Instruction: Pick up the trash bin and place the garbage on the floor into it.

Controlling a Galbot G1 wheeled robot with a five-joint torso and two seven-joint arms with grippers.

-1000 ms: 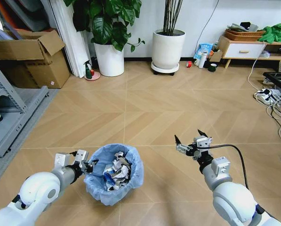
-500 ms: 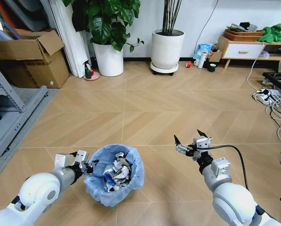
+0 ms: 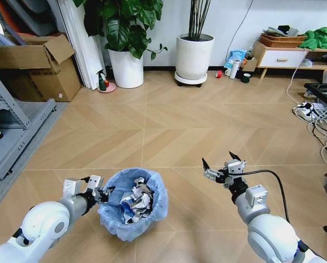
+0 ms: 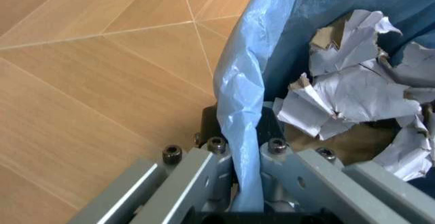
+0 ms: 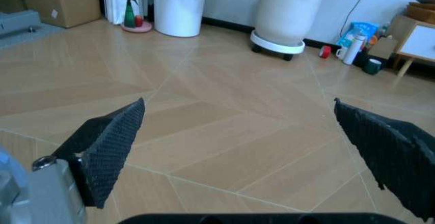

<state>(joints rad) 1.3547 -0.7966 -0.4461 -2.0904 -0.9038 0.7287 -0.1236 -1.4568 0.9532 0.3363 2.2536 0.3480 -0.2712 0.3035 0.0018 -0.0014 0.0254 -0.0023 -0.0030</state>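
On the wooden floor (image 3: 152,126) just in front of us, a little to our left, stands the trash bin (image 3: 133,203), with its light-blue bag ruffled over the rim. Inside it lies the garbage (image 3: 136,198): crumpled white paper, and between the pieces something dark blue that we cannot identify well. In the left wrist view the torn white scraps (image 4: 353,91) fill the inside of the bag.

Our left gripper (image 3: 101,193) is at the bin's left rim. Its jaws are closed on the rim: one finger sits outside, the other inside, and the blue plastic (image 4: 246,132) is pinched between them.

Our right gripper (image 3: 218,166) hovers above bare floor, well apart from the bin on its right side. Its two black fingertips (image 5: 109,142) are spread wide and nothing is between them.

Far behind, near the wall, stand two large white plant pots (image 3: 195,56), a green spray bottle (image 3: 103,82), and a cardboard box (image 3: 40,68) at the left.
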